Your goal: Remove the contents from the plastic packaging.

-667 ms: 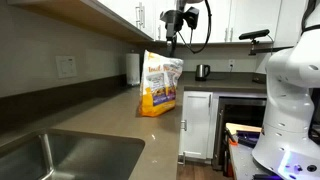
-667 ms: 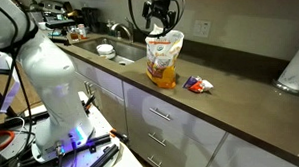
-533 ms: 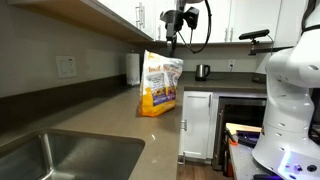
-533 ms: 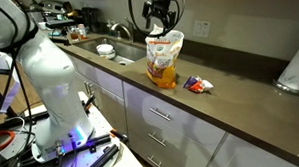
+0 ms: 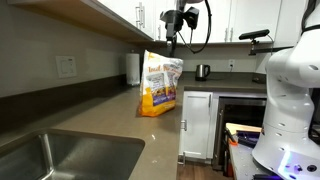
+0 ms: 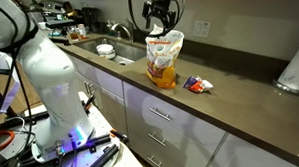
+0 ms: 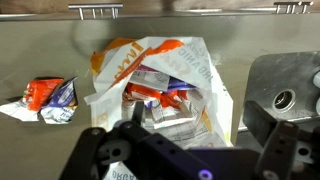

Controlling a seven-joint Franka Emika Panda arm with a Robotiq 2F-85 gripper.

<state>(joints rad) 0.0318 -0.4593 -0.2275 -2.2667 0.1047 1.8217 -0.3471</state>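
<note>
**Arm.** In both exterior views it reaches in from above with the wrist turned straight down. The gripper [image 5: 174, 38] [image 6: 159, 29] hangs at 12 o'clock over the plastic packaging [image 5: 160, 85] [image 6: 163, 62].

**Plastic packaging.**
- A tall bag of crinkly film, printed white and yellow-orange, with a dark purple patch low down.
- It stands upright on the smooth grey-brown counter [image 5: 105, 120] [image 6: 249, 107].
- In the wrist view its mouth [image 7: 160, 60] gapes upward, showing glossy red-and-white wrapped packets [image 7: 160, 98] inside.

**Pincer.** In the wrist view the gripper [image 7: 198, 125] is spread wide and holds nothing, its dark fingers [image 7: 128, 120] flanking the mouth. Whether they touch the rim cannot be told.

**Loose packet** [image 6: 197, 85] [image 7: 50, 97]. Crumpled, red and blue, it lies on the counter apart from the bag. It sits at 4 o'clock of the bag in an exterior view and at 9 o'clock in the wrist view.

**Kettle** [image 5: 203, 71]. Small and metallic, at 2 o'clock of the bag.
</note>
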